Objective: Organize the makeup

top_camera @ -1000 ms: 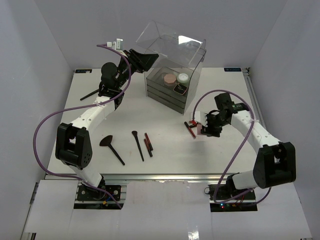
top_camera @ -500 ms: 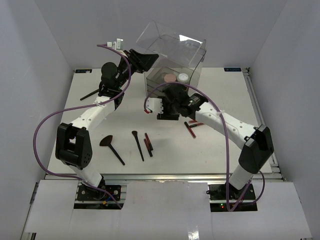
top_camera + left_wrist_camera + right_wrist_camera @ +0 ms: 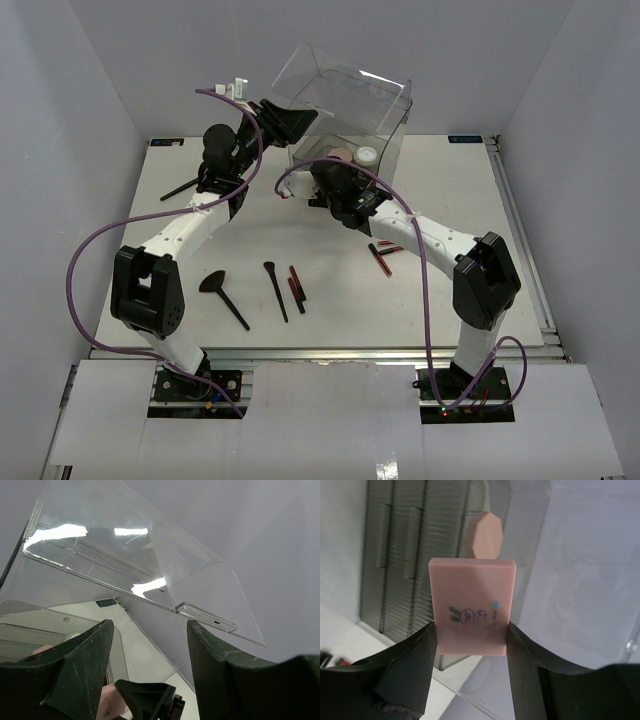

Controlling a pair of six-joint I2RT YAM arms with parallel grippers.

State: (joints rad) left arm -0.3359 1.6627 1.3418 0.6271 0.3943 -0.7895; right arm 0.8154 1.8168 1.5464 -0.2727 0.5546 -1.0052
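My right gripper [image 3: 320, 178] [image 3: 471, 625] is shut on a pink square compact [image 3: 472, 607] with a small drawing on it, held upright just in front of the clear box's open top. A pink round compact [image 3: 340, 155] [image 3: 486, 534] and a small white jar [image 3: 367, 155] sit in the box top. My left gripper [image 3: 297, 122] [image 3: 150, 625] is open under the raised clear lid [image 3: 125, 555], at its edge. On the table lie a fan brush [image 3: 222, 293], a thin brush [image 3: 275, 290], red-and-black sticks [image 3: 296, 285] and more sticks [image 3: 383, 255]. The black compact is hidden.
The tall clear box with dark drawers [image 3: 345, 185] [image 3: 395, 555] stands at the back centre, its lid [image 3: 340, 90] tilted up and back. Another black brush [image 3: 180, 188] lies at the far left beside the left arm. White walls enclose the table.
My right arm has carried the pink square compact from the table's right side leftward and up to the front of the box's open top. The left arm has not moved.
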